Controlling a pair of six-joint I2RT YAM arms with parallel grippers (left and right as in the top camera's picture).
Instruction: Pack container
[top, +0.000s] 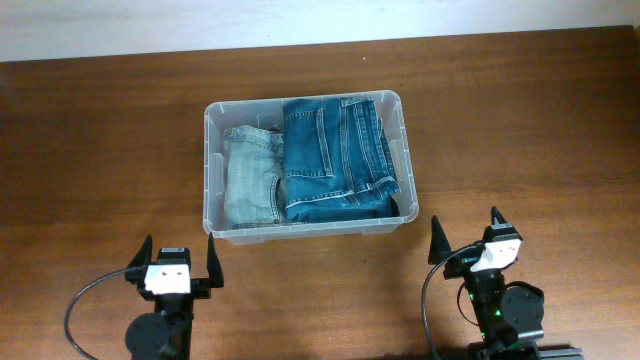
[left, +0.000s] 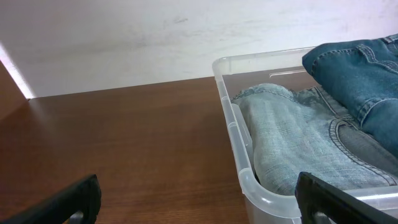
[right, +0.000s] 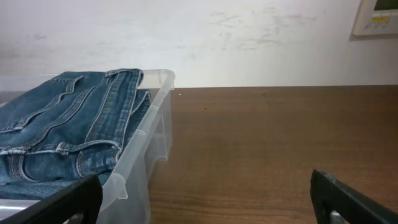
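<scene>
Container (top: 300, 234) holds folded jeans (top: 335, 150); left gripper (top: 180, 242) and right gripper (top: 465, 216) both spread

A: Colours in there?
B: The clear plastic rectangular container (top: 300, 233) is see-through. The folded pale denim jeans (top: 250, 180) are faded light blue; the folded darker denim jeans (top: 335, 150) are mid-blue with paler seams.
A: And the wooden table (top: 100, 150)?
B: Reddish brown, faint grain.

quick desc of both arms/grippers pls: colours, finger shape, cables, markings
Both arms are black. The left gripper and right gripper each have two black, pointed, fin-like fingers with a white block between them. A black cable loops out beside each arm. The right arm shows small green lights. No readable markings.
</scene>
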